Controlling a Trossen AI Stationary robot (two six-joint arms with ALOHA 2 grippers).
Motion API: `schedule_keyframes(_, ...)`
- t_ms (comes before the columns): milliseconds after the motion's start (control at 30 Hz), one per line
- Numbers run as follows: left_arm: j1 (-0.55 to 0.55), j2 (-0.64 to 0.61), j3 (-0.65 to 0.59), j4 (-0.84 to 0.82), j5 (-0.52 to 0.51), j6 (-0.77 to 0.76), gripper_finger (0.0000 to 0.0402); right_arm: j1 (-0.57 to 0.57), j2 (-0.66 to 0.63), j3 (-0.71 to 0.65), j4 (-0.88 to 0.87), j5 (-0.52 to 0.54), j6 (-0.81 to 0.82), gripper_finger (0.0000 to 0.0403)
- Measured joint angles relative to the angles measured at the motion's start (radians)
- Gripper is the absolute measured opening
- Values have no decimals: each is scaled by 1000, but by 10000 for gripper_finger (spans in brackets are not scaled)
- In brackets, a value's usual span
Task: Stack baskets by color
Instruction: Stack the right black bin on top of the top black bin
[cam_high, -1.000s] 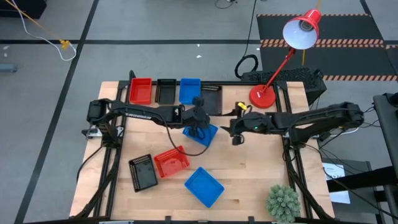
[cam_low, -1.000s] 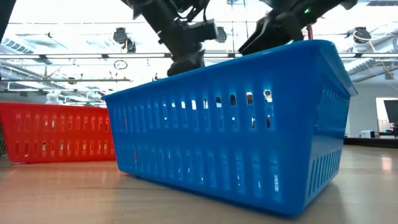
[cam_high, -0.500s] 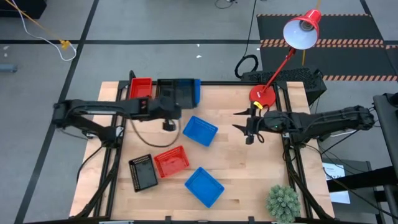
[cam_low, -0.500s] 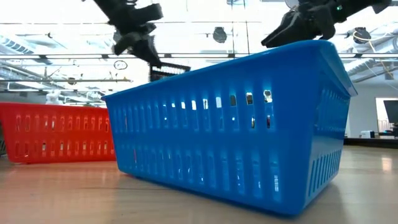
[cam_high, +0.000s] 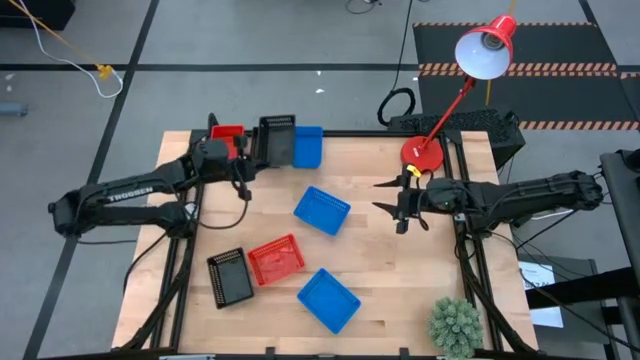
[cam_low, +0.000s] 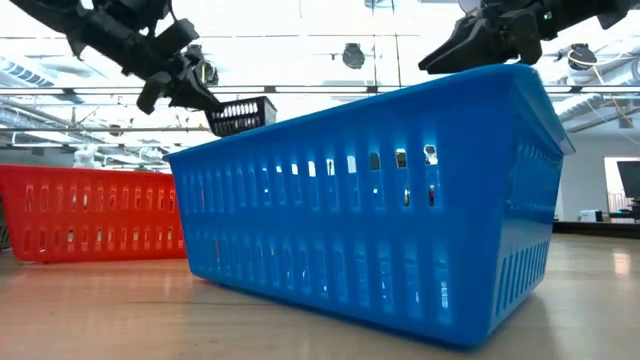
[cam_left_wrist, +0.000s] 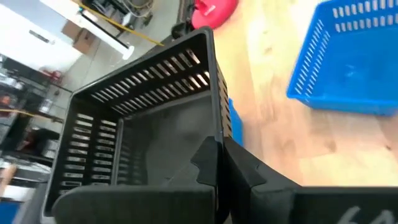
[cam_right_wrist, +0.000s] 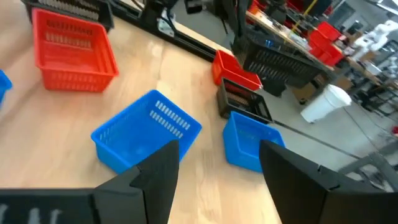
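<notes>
Pinched on the near wall of a black basket (cam_left_wrist: 143, 124), the left gripper (cam_high: 243, 163) holds it lifted and tilted above the table's far edge — presumably to carry it onto another black one. Just below it sit a black basket (cam_high: 226, 133) and a blue basket (cam_high: 308, 147) in the far row. The right gripper (cam_high: 393, 205) hangs with fingers spread and empty, near the lamp base (cam_high: 422, 155), probably waiting its turn. Loose on the table (cam_high: 400, 280) lie two blue baskets (cam_high: 322, 210), a red one (cam_high: 276, 259) and another black one (cam_high: 230, 277) — not yet sorted.
</notes>
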Motion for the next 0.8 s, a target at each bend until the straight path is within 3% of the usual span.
schedule_keyframes(400, 172, -6, -127, 105, 173, 32, 6, 0, 0, 0, -1, -19, 6, 161)
schedule_keyframes(800, 240, 41, -161, 161, 181, 97, 10, 0, 0, 0, -1, -19, 3, 107)
